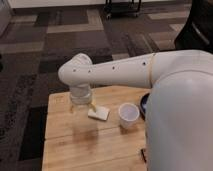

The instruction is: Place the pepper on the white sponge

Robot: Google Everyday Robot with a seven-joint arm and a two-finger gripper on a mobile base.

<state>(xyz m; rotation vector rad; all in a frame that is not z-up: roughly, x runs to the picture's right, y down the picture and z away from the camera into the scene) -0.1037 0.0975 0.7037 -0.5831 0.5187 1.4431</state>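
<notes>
The white sponge (99,114) lies flat near the middle of the wooden table (65,150). A thin yellowish finger of my gripper shows at the sponge's upper left edge; the rest of it is hidden by the arm's wrist. My gripper (84,107) hangs straight down from the wrist, just left of the sponge and well above the table. Its fingers stand spread apart, and I see nothing held between them.
A white plastic cup (128,115) stands upright right of the sponge. Behind it a dark object (144,104) is half hidden by my arm. A small dark item (143,155) sits near the table's front right. Patterned carpet surrounds the table.
</notes>
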